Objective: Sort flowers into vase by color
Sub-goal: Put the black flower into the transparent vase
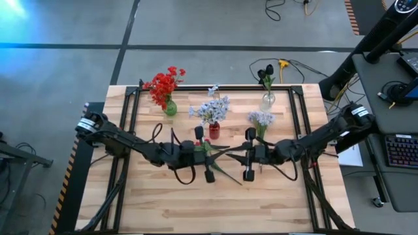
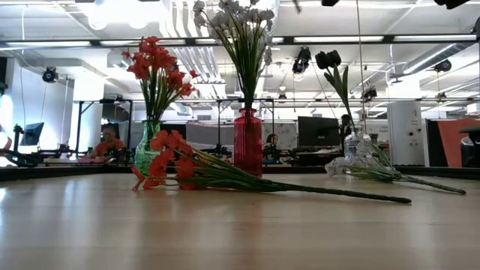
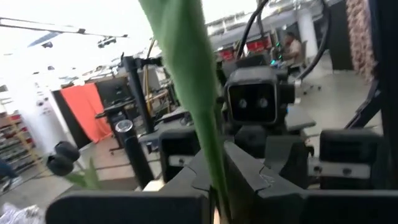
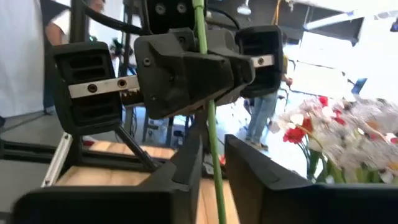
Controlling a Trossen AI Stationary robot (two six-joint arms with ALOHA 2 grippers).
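Both grippers hover above the table's middle, facing each other: my left gripper (image 1: 221,155) (image 3: 217,186) and my right gripper (image 1: 236,154) (image 4: 214,168). A thin green flower stalk (image 4: 200,25) with a broad leaf (image 3: 186,74) stands upright between them; the left is shut on it, the right is opening around it, and its bloom is out of view. Below, a red flower (image 2: 172,161) lies on its side on the table, its stalk (image 2: 337,193) pointing right. A pale blue-white flower (image 2: 360,166) lies farther right. Neither gripper shows in the low view. My left gripper pinches the stalk (image 3: 215,169) between its two fingers, coming level from the table's left, fingers across it. The stalk stands upright, lifted clear of the table. My right gripper is letting go of the same stalk (image 4: 213,144), its two fingers opening around it, level from the table's right, just in front of the left gripper's fingers (image 4: 186,78). Its fingers lie across the upright stalk.
Along the far side stand a green vase with red flowers (image 1: 170,108), a red vase with pale blue-white flowers (image 1: 214,130) and a clear vase with dark buds (image 1: 268,99). The table's near half is bare wood (image 1: 209,209). People sit in the room behind (image 2: 109,142).
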